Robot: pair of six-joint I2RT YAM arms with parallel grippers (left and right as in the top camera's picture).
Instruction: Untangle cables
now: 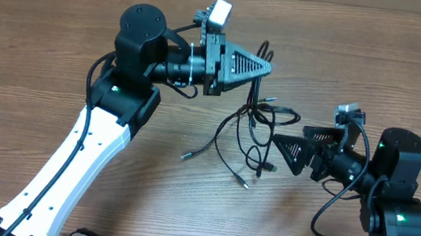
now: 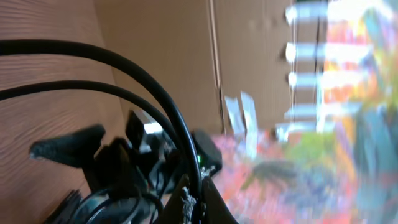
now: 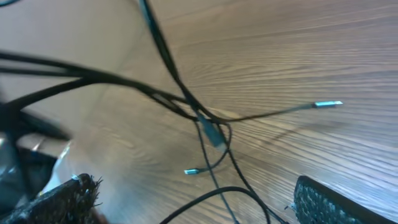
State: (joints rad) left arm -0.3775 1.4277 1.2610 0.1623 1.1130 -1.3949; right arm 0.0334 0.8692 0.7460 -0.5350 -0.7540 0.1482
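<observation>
The cables (image 1: pixel 251 127) form a loose black tangle at mid-table, with plug ends (image 1: pixel 187 156) spread toward the front. My left gripper (image 1: pixel 266 66) is shut on several cable strands at the top of the tangle and holds them raised. In the left wrist view the gripper (image 2: pixel 200 198) pinches those strands (image 2: pixel 180 124), which arc up and away to the left. My right gripper (image 1: pixel 278 147) is open just right of the tangle and points at it. In the right wrist view a cable loop (image 3: pixel 236 190) lies between its fingers (image 3: pixel 329 202), untouched, and silver plug tips (image 3: pixel 328 104) hang above the wood.
The wooden table (image 1: pixel 43 31) carries everything. A cardboard wall (image 2: pixel 161 56) stands beyond the far edge. The left arm's white link (image 1: pixel 83 158) runs along the front left, and the right arm's base (image 1: pixel 397 216) sits at the front right.
</observation>
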